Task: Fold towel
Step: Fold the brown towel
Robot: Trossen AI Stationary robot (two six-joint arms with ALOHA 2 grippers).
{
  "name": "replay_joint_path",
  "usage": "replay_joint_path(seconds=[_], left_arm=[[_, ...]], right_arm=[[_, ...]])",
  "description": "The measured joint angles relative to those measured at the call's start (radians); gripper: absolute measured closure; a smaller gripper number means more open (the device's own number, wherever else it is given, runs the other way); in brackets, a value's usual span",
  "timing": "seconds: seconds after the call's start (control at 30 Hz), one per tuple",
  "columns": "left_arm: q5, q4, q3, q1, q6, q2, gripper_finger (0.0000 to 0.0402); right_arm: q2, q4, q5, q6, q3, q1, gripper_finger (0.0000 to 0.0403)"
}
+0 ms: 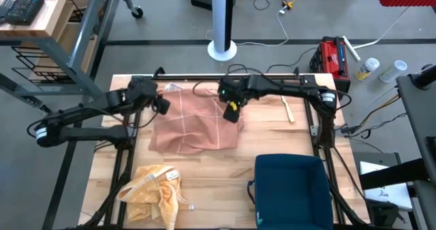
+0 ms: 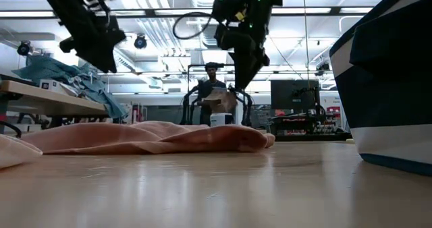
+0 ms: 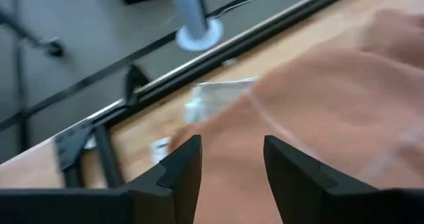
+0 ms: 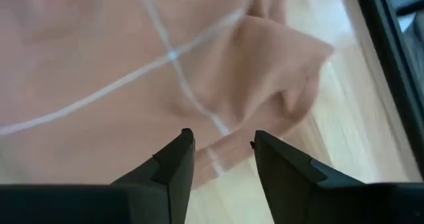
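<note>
A salmon-pink towel (image 1: 194,124) with thin white lines lies rumpled on the wooden table, toward its far middle. In the low view the towel (image 2: 148,137) is a low heap. My left gripper (image 1: 162,105) hangs open above the towel's far left corner, with nothing between its fingers (image 3: 232,144). Over the towel's far right part, my right gripper (image 1: 231,113) is also open and holds nothing (image 4: 222,138). In the low view both grippers, the left (image 2: 101,52) and the right (image 2: 243,63), are well clear of the cloth. A folded-over corner (image 4: 285,58) lies past the right fingers.
A crumpled yellow cloth (image 1: 155,192) lies near the table's front left. A dark blue bin (image 1: 293,189) stands at the front right. A small wooden stick (image 1: 288,109) lies at the far right. A person (image 2: 212,86) stands in the room beyond the table.
</note>
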Motion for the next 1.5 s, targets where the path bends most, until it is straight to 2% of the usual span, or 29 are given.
replay_joint_path(seconds=[0.1,0.2,0.33,0.43,0.53,0.63,0.77,0.9,1.0,1.07,1.13,1.17,1.3,1.5], left_arm=[[0.0,-0.003,-0.01,0.103,0.03,0.049,0.025],[0.002,-0.001,-0.025,0.225,0.05,0.115,0.0244],[0.092,0.042,-0.026,0.378,0.108,0.23,0.0228],[0.123,0.094,-0.026,0.438,0.156,0.328,0.0216],[0.065,0.07,-0.015,0.414,0.148,0.406,0.0206],[0.135,0.085,-0.017,0.408,0.157,0.47,0.0199],[0.132,0.128,-0.019,0.41,0.158,0.551,0.0202],[0.129,0.195,-0.021,0.41,0.186,0.612,0.0216],[0.198,0.227,-0.021,0.404,0.235,0.634,0.0251],[0.22,0.243,-0.021,0.4,0.252,0.635,0.0299],[0.226,0.234,-0.021,0.398,0.251,0.629,0.0364],[0.239,0.229,-0.021,0.398,0.25,0.621,0.0382],[0.285,0.179,-0.024,0.371,0.224,0.519,0.0392],[0.371,0.09,-0.026,0.301,0.136,0.221,0.0398]], right_arm=[[0.002,0.001,-0.065,0.013,-0.004,-0.019,0.0252],[0.002,0.001,-0.079,-0.004,-0.004,-0.012,0.0252],[0.001,0.002,-0.102,-0.017,-0.004,0.014,0.0252],[0.0,0.0,-0.106,-0.025,-0.004,0.034,0.0252],[0.0,-0.002,-0.108,-0.025,-0.004,0.048,0.0251],[0.0,-0.002,-0.111,-0.031,-0.004,0.059,0.0253],[0.0,-0.002,-0.112,-0.033,-0.004,0.067,0.0253],[0.0,0.001,-0.111,-0.036,-0.004,0.072,0.025],[-0.001,0.002,-0.111,-0.047,-0.004,0.076,0.025],[-0.001,0.001,-0.111,-0.069,-0.004,0.078,0.0251],[-0.001,0.005,-0.111,-0.09,-0.005,0.078,0.0254],[-0.001,0.009,-0.111,-0.108,-0.005,0.078,0.0255],[-0.001,0.022,-0.115,-0.164,-0.006,0.08,0.026],[-0.002,0.084,-0.142,-0.187,-0.048,0.08,0.0267]])
